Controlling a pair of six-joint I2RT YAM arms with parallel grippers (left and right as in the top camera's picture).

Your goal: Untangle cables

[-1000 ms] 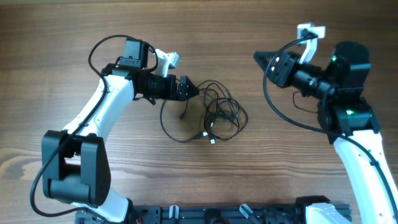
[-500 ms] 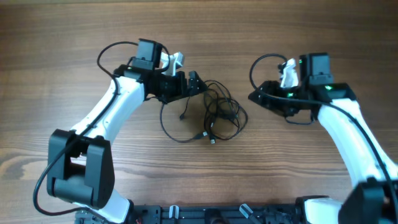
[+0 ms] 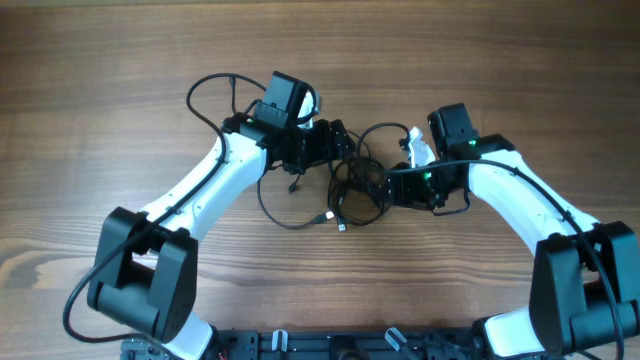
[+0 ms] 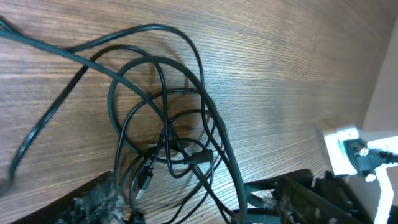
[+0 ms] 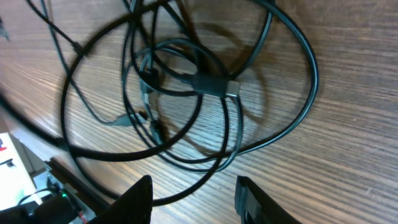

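The bench (image 3: 100, 80) fills the whole overhead view. It is brown wood with the grain running left to right, matte and evenly lit, and a black rail (image 3: 350, 345) runs along the lower edge. In my left wrist view a pale strip stands at the right edge of the frame, and I cannot tell what it is.

My left arm (image 3: 200, 190), white with black joints, comes up from the lower left and bends toward the middle. My right arm (image 3: 530, 200) does the same from the lower right.

The cables (image 3: 355, 190) lie on the bench in the middle of the overhead frame. They are a loose tangle of thin black loops crossing one another, and one wider loop sags toward the lower left.

My left claw (image 3: 338, 140) sits at the upper left edge of the tangle and my right claw (image 3: 388, 185) at its right edge, so the knot lies between them. In the left wrist view my left claw (image 4: 196, 202) has its fingers spread wide at the bottom of the frame. Several cords run between them, and I cannot tell whether any is touched. In the right wrist view my right claw (image 5: 193, 199) is also apart, low in the frame, holding nothing, with the outer loop passing close by its tips.

A small silver-tipped plug (image 3: 341, 227) lies at the lower end of the tangle.
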